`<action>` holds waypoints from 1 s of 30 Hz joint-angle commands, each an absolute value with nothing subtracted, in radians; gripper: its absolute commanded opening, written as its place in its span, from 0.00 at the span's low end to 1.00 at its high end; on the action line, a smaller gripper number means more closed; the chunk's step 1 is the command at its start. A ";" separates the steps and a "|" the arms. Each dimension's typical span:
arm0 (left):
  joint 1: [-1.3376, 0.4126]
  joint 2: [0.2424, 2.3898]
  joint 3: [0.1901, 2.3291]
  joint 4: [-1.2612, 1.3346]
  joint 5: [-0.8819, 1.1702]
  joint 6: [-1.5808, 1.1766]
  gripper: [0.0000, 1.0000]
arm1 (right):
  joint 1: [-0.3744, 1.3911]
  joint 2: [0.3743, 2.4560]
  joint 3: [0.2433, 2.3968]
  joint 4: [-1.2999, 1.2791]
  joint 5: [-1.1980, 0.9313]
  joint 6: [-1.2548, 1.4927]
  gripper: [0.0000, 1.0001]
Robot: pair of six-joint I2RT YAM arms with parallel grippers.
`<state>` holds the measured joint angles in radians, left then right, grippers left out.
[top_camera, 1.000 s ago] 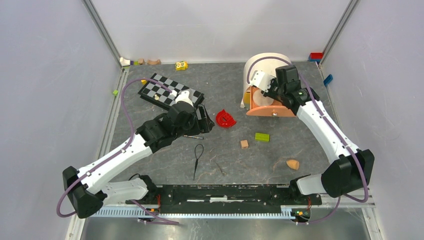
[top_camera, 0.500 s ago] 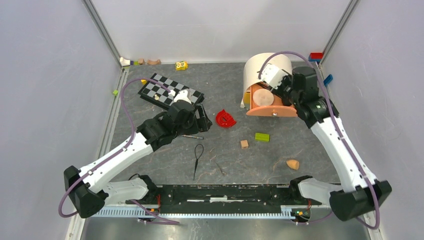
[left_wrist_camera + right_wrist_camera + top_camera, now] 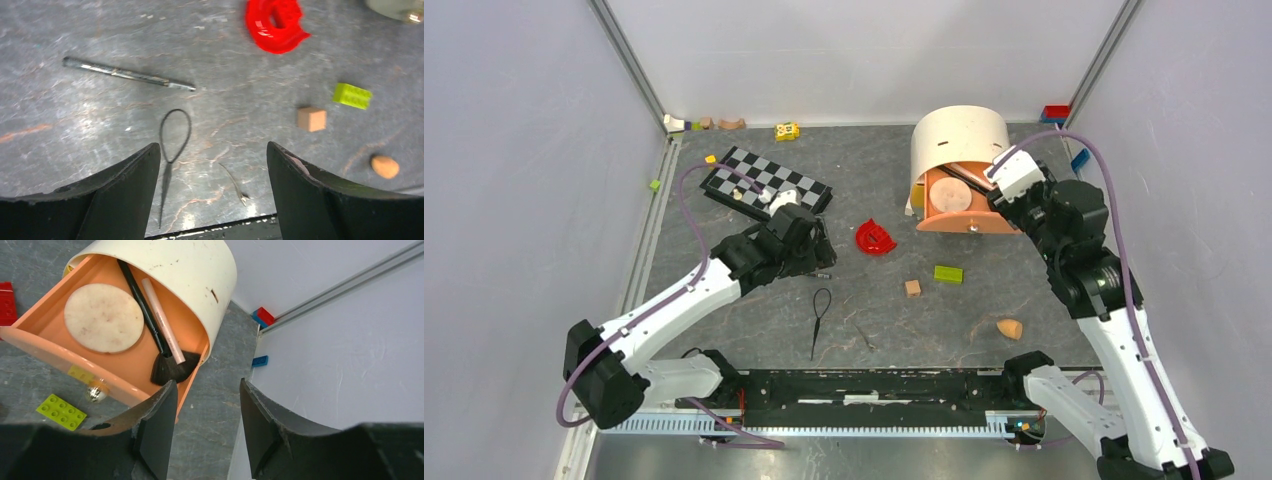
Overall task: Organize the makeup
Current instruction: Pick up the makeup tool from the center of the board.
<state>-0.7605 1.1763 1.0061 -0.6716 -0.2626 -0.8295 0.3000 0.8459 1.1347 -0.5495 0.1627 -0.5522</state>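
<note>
An orange drawer (image 3: 999, 226) stands pulled out of a white round cabinet (image 3: 959, 138). In it lie a round peach compact (image 3: 103, 317), a black-handled brush (image 3: 145, 310) and a pink stick (image 3: 162, 320). My right gripper (image 3: 1007, 193) is open and empty, just right of the drawer; in its wrist view it (image 3: 207, 410) hangs over bare floor by the drawer's corner. My left gripper (image 3: 819, 255) is open and empty above a thin dark pencil (image 3: 127, 75) and a black loop tool (image 3: 172, 140). An orange teardrop sponge (image 3: 1009, 328) lies front right.
A red curved piece (image 3: 875, 237), a green block (image 3: 948, 273) and a wooden block (image 3: 912, 288) lie mid-table. A checkered board (image 3: 764, 178) lies back left. A thin twig-like stick (image 3: 235, 184) lies near the front. Small bricks sit along the back wall (image 3: 786, 131) and right corner (image 3: 265, 316).
My right arm has drawn back from the drawer and swung to the right, its gripper now open beside the drawer. My left gripper has shifted slightly left and toward the front.
</note>
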 commanded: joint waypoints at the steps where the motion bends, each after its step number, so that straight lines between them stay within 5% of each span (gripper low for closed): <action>1: -0.654 1.175 0.918 -0.692 -0.251 -0.946 0.82 | 0.298 0.779 1.099 -0.555 0.174 -0.443 0.56; 6: -0.515 1.177 0.810 -0.628 -0.175 -1.009 0.79 | 0.298 0.730 1.096 -0.541 0.174 -0.346 0.57; 30: -0.505 1.477 0.839 -0.560 -0.264 -1.388 0.74 | 0.298 0.576 0.932 -0.581 0.187 -0.029 0.61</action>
